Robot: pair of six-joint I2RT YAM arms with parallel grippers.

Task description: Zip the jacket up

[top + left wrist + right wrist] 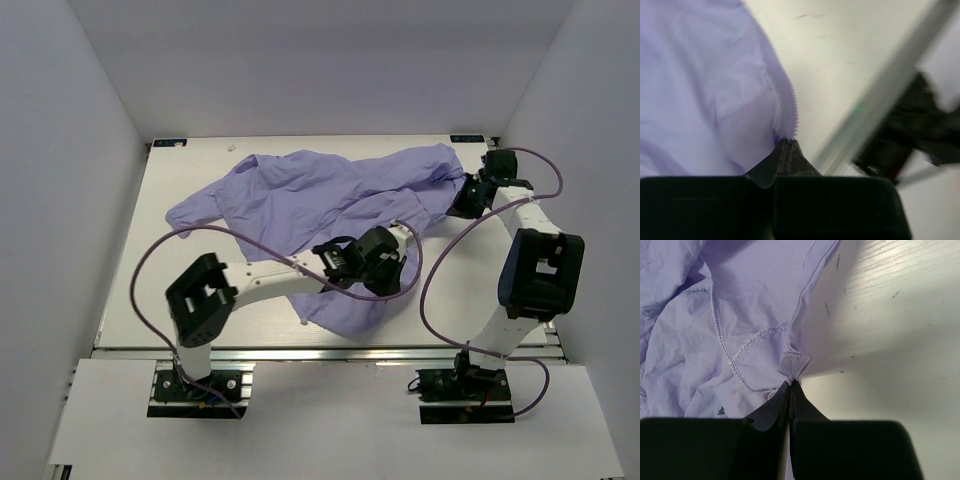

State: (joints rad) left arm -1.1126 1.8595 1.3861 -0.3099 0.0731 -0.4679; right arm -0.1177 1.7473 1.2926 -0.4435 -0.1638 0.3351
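A thin lavender-purple fabric jacket [320, 195] lies crumpled and open on the white worktop [190, 170], spreading from left of centre to the far right corner. The left fingers [771, 164] are pressed together on its near front edge, pinching the cloth just where a row of zipper teeth [777, 107] ends. The right fingers [772, 409] are likewise closed, gripping a small square fabric tab [794, 365] at the jacket's far right edge, with bare worktop just beside it.
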